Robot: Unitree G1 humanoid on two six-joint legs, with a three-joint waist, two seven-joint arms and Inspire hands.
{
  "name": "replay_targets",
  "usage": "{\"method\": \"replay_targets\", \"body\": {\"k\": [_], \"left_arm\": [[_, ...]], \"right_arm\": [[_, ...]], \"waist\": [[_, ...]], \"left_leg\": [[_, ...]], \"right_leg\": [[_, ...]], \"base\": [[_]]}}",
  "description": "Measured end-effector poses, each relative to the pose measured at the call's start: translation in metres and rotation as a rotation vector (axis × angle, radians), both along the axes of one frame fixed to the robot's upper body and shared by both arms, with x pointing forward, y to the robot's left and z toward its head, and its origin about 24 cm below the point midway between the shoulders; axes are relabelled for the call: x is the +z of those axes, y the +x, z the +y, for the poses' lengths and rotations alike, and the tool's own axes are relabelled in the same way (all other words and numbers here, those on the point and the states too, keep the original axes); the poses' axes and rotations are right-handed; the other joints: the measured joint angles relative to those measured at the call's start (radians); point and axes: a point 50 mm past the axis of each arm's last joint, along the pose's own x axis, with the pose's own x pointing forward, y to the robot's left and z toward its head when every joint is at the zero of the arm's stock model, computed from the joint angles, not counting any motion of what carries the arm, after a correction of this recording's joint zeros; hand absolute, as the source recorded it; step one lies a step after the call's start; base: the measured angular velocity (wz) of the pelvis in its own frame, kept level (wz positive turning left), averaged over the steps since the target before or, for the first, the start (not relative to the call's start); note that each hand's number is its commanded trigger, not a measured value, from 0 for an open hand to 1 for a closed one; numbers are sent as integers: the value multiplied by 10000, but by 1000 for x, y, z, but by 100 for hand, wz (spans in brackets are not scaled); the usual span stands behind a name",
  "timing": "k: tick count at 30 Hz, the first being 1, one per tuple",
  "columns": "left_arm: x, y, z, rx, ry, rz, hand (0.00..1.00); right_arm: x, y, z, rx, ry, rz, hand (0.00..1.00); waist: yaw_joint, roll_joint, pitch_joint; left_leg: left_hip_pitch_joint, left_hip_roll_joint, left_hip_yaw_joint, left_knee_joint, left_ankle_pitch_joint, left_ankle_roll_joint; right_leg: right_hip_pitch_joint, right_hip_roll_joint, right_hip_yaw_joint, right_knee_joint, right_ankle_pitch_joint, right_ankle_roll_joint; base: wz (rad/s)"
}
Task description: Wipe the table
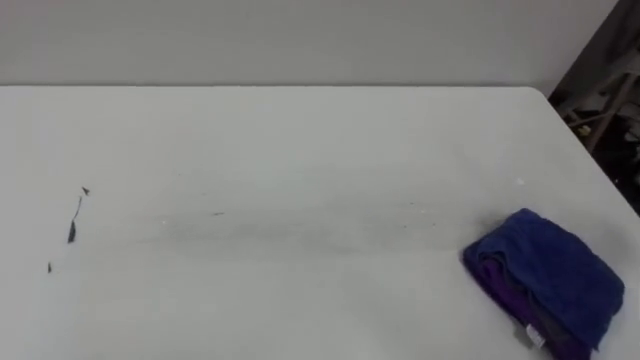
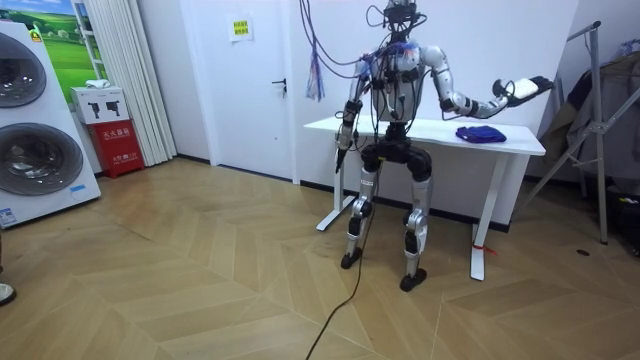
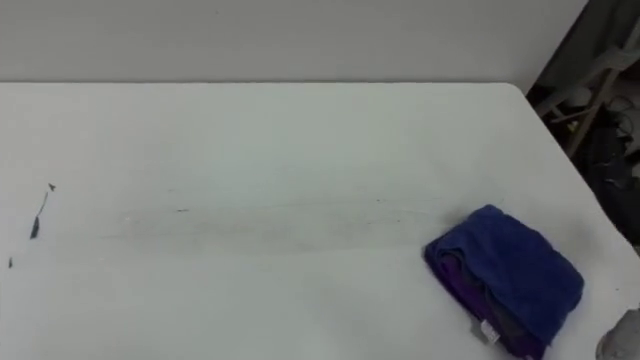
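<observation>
The folded blue cloth (image 1: 545, 280) lies ungrasped at about 4 o'clock on the white surface (image 1: 300, 140), probably left within the right arm's reach. The right robot hand (image 2: 525, 87) hovers raised beyond that end, fingers stretched and empty. The left robot hand (image 2: 340, 138) hangs low, and it is open. Dark marks (image 1: 73, 225) sit at 9 o'clock, with a faint smear (image 1: 300, 225) and no obstacle between them and the cloth. A rack (image 1: 600, 100) stands off the edge at 2 o'clock.

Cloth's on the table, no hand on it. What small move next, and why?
Likely lower the right hand onto the cloth and take hold of it. The hand is raised off the table's right end, while the cloth lies folded there, untouched, and dark marks sit on the left part. The left hand hangs at the side.
</observation>
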Motion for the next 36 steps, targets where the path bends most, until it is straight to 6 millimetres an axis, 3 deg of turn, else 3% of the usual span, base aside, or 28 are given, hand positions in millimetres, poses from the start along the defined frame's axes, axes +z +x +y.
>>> {"method": "replay_targets", "body": {"k": [5,9,12,15,17,19,22,25,29,32,36], "left_arm": [[0,-5,1,130,-35,158,0],[0,-7,1,525,-117,84,0],[0,-15,2,836,-20,179,0],[-3,-23,1,1081,31,537,0],[-4,-28,-2,1265,-69,680,0],[-5,-32,-4,1370,-116,726,0],[-6,-32,-6,1350,-151,742,0],[-6,-31,-7,1221,-144,778,0],[-10,-43,-11,1159,-267,1381,0],[-13,-45,-16,763,-175,1853,0],[-17,-34,-25,-190,-170,2022,0]], "right_arm": [[-16,-22,-18,-1814,1920,-871,0],[-41,-53,-30,-3869,4268,-1828,0],[-66,-79,-33,-5511,5713,-2060,0],[-104,-120,-22,-7347,7375,-1480,0],[-122,-143,-9,-8208,8248,-1044,0],[-141,-172,8,-9352,9125,-660,0],[-150,-195,19,-10500,9788,-953,0],[-158,-212,30,-10964,10267,-343,0],[-173,-218,51,-10235,11441,1350,0],[-184,-205,66,-8292,11880,3883,0],[-191,-175,78,-4740,10891,7427,0]], "waist": [[-163,-29,28],[-204,-103,30],[-475,-88,39],[-695,-129,-59],[-759,-101,-68],[-932,60,-86],[-1022,249,-88],[-1056,302,-87],[-1014,263,-91],[-832,267,-72],[-349,370,-58]], "left_leg": [[19,-1,26,8,0,1],[67,0,122,4,-6,-1],[70,0,117,-1,-12,5],[57,0,144,11,-35,17],[44,0,177,13,-65,26],[42,0,180,11,-110,29],[103,0,226,-26,-132,31],[107,0,222,-2,-136,29],[92,0,223,81,-151,35],[78,0,213,220,-226,32],[62,7,224,305,-281,6]], "right_leg": [[9,-20,-9,39,-18,15],[14,-32,22,77,-119,25],[123,-24,3,-36,-109,17],[186,-32,3,-53,-118,29],[174,-36,3,-68,-120,33],[175,-33,3,-71,-131,49],[199,-28,46,-58,-133,52],[231,-31,48,-40,-134,52],[235,-44,95,-21,-131,50],[237,-50,99,46,-126,42],[272,7,205,-51,-64,31]], "base": [[-1],[-2],[7],[8],[0],[0],[-5],[0],[0],[-1],[-3]]}}
